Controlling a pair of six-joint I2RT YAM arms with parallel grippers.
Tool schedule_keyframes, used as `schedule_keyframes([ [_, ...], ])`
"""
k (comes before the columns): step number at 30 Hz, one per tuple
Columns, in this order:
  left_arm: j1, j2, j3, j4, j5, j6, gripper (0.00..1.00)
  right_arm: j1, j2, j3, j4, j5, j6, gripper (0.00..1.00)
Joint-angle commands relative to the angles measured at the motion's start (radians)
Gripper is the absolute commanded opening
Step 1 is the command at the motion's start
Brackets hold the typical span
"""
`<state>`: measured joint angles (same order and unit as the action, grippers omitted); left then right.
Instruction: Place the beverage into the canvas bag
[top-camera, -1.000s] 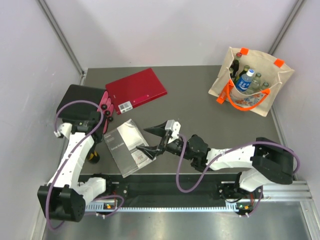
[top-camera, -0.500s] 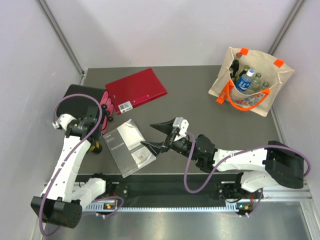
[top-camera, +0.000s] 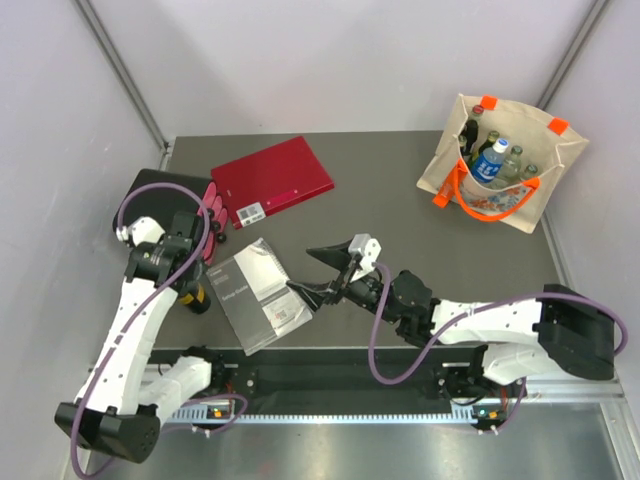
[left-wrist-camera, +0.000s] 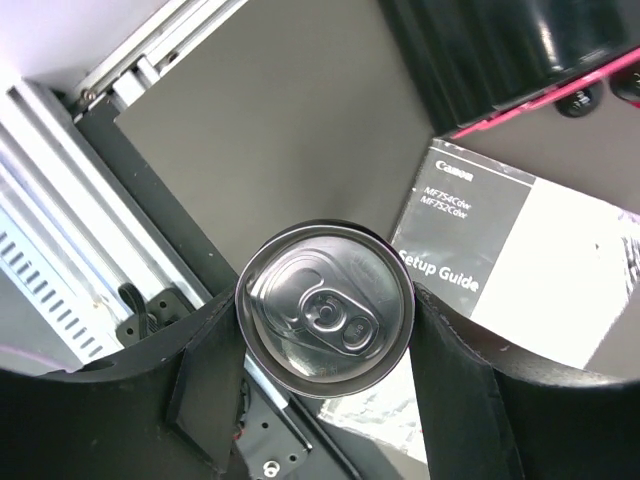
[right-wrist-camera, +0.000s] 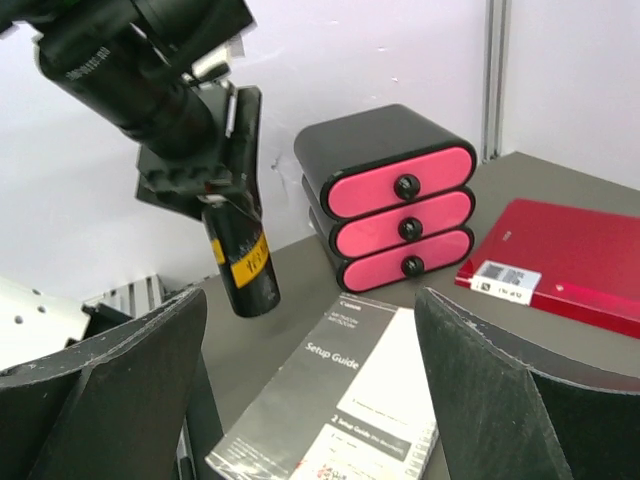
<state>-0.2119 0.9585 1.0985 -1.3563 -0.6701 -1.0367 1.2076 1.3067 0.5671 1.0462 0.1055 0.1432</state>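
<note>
The beverage, a black can with a yellow label (right-wrist-camera: 243, 265), hangs slightly tilted well above the table at the left. My left gripper (left-wrist-camera: 325, 320) is shut on it, and its silver top (left-wrist-camera: 326, 306) fills the gap between the fingers. From above, the can (top-camera: 194, 294) shows under the left wrist. The canvas bag (top-camera: 443, 160) stands at the far right corner with bottles inside. My right gripper (top-camera: 318, 272) is open over the table's middle, near the booklet's right edge, with nothing between its fingers (right-wrist-camera: 130, 380).
A Setup Guide booklet (top-camera: 255, 295) lies between the two grippers. A black box with pink drawers (top-camera: 160, 195) stands at the left edge, a red folder (top-camera: 272, 180) behind it to the right. The aluminium rail (left-wrist-camera: 60, 200) runs along the near edge.
The left arm has swung up and in, carrying the can a little away from the near edge. The right gripper has shifted slightly to the right, still open.
</note>
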Motion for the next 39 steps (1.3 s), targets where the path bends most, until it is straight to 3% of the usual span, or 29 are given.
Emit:
schedule_keyframes([
  [1, -0.006, -0.053, 0.073, 0.008, 0.0, 0.124, 0.0, -0.003, -0.061, 0.001, -0.009, 0.04, 0.007, 0.84],
  [5, -0.006, -0.095, 0.107, 0.096, 0.11, 0.251, 0.0, -0.005, -0.098, 0.004, -0.055, 0.085, -0.019, 0.84],
  [8, -0.006, -0.148, 0.103, 0.271, 0.365, 0.42, 0.0, -0.003, -0.139, 0.013, -0.131, 0.199, -0.016, 0.84],
  [13, -0.007, -0.13, 0.054, 0.52, 0.831, 0.495, 0.0, -0.006, -0.228, 0.115, -0.51, 0.52, 0.09, 0.85],
  [15, -0.036, -0.078, 0.032, 0.625, 0.917, 0.498, 0.0, -0.006, -0.247, 0.158, -0.651, 0.572, 0.105, 0.85],
  [20, -0.291, 0.078, 0.063, 0.802, 0.75, 0.541, 0.0, -0.029, -0.36, 0.201, -0.877, 0.692, 0.177, 0.84],
  [29, -0.487, 0.498, 0.178, 1.192, 0.711, 0.716, 0.0, -0.144, -0.533, 0.177, -1.098, 0.714, 0.262, 0.83],
  [34, -0.56, 0.73, 0.363, 1.217, 0.689, 0.788, 0.0, -0.154, -0.586, 0.16, -1.155, 0.804, 0.291, 0.83],
  [39, -0.632, 0.851, 0.458, 1.243, 0.635, 0.836, 0.03, -0.158, -0.616, 0.136, -1.175, 0.823, 0.306, 0.83],
])
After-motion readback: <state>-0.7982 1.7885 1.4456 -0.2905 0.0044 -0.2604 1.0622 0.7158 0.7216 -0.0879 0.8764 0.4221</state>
